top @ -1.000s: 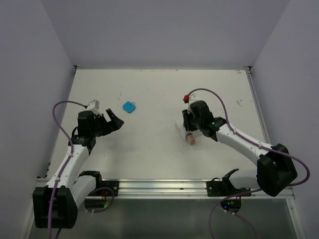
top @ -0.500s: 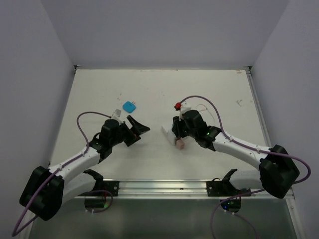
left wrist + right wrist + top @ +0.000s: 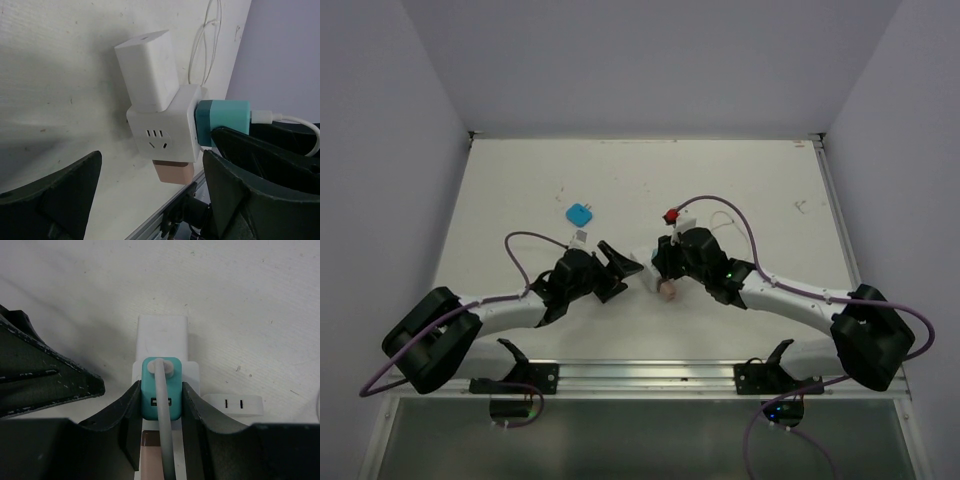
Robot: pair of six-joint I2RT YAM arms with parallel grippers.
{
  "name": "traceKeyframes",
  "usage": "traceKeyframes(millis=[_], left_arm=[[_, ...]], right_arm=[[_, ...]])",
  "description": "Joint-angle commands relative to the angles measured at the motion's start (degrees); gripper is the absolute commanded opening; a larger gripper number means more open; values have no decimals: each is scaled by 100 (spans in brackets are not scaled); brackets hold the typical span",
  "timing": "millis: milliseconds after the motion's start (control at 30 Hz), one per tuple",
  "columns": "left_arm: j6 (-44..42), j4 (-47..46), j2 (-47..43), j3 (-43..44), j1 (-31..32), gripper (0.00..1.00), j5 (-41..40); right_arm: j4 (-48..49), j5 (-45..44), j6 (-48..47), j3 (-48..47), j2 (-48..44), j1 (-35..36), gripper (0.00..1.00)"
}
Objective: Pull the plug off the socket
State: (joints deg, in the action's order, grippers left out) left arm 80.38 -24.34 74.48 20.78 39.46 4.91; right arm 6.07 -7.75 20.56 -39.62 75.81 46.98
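Note:
The socket [image 3: 162, 135], a white cube, carries a white plug block [image 3: 147, 70], a teal plug [image 3: 222, 122] with a white cable, and a pink plug [image 3: 172, 172]. My right gripper [image 3: 161, 410] is shut on the teal plug [image 3: 161, 390], a finger on each of its sides; the socket [image 3: 191, 374] shows behind it. My left gripper [image 3: 150, 200] is open, its fingers [image 3: 50, 200] spread wide, with the socket just ahead of the gap and not touched. In the top view both grippers, left [image 3: 618, 270] and right [image 3: 663, 265], meet at the socket [image 3: 647, 268] in mid-table.
A small blue square object [image 3: 580, 214] lies on the table behind the left gripper. A small white block with two slots [image 3: 232, 404] lies right of the socket. A loop of thin white cable [image 3: 720, 215] lies behind the right arm. The metal rail [image 3: 650, 375] runs along the near edge.
My left arm has swung right and inward until its open gripper faces the socket. My right gripper has carried the socket cluster leftward and nearer, still shut on the teal plug.

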Motion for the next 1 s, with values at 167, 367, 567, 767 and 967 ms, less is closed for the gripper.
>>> traceKeyframes(millis=[167,367,567,767,967], left_arm=[[153,-1071,655,243,343,79,-464],[66,-1888,1016,225,378,78,-473],[-49,-2338,1262,234,439,78,-447],[57,-2584,1587,155,536,75,-411],[83,-2909,1763,32,554,59,-464]], right_arm=[[571,-43,388,129,-66,39,0],[606,10,432,156,-49,48,0],[642,19,458,173,-58,48,0],[642,36,458,147,-58,48,0],[633,72,467,147,-40,39,0]])
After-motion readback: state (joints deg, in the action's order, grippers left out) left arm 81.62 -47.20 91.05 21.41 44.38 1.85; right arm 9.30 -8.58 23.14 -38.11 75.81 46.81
